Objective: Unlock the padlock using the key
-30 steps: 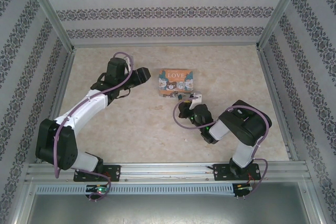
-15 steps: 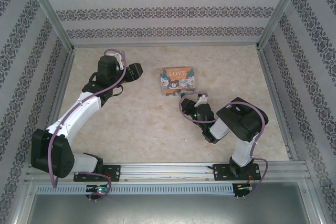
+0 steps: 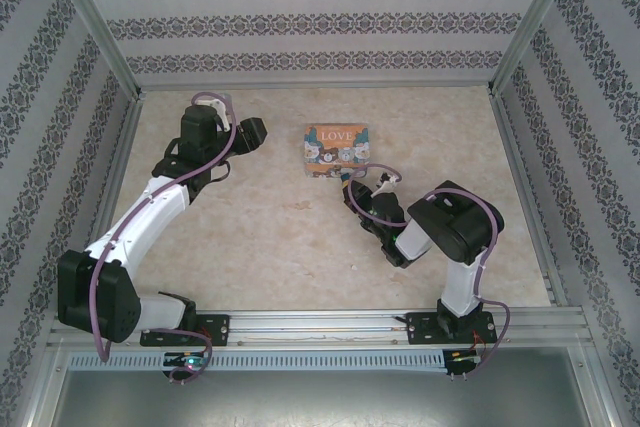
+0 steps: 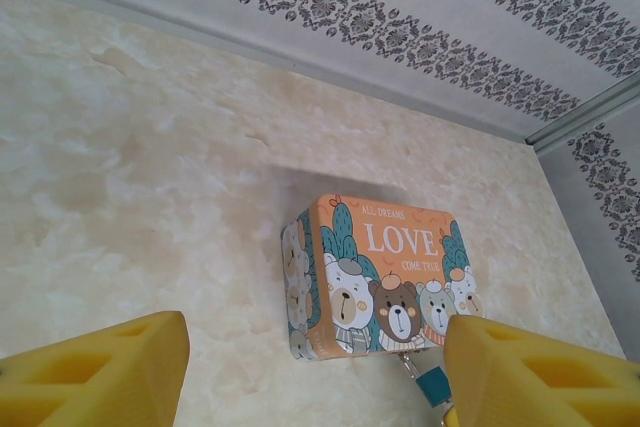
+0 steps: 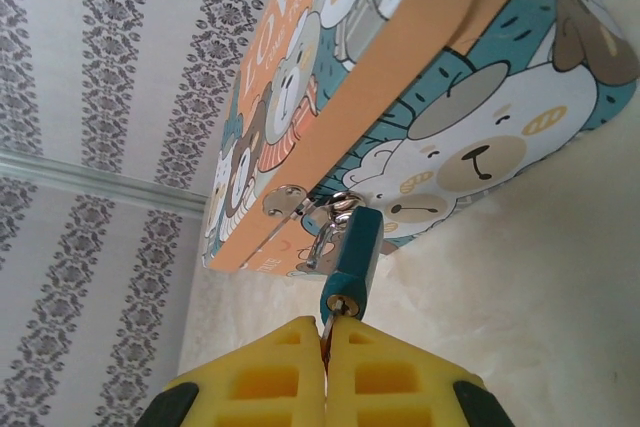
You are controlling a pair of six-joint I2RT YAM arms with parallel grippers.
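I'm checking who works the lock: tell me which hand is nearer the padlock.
Right. The right hand is at the padlock's keyhole end, shut on the key. The left hand hangs open, off to the left of the tin, apart from it.

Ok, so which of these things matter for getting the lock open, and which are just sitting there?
In the job:
padlock, hanging on the tin
key, pinched in the shut right gripper, at the keyhole

Just there:
tin, only carrying the lock
left gripper, open, off the tin
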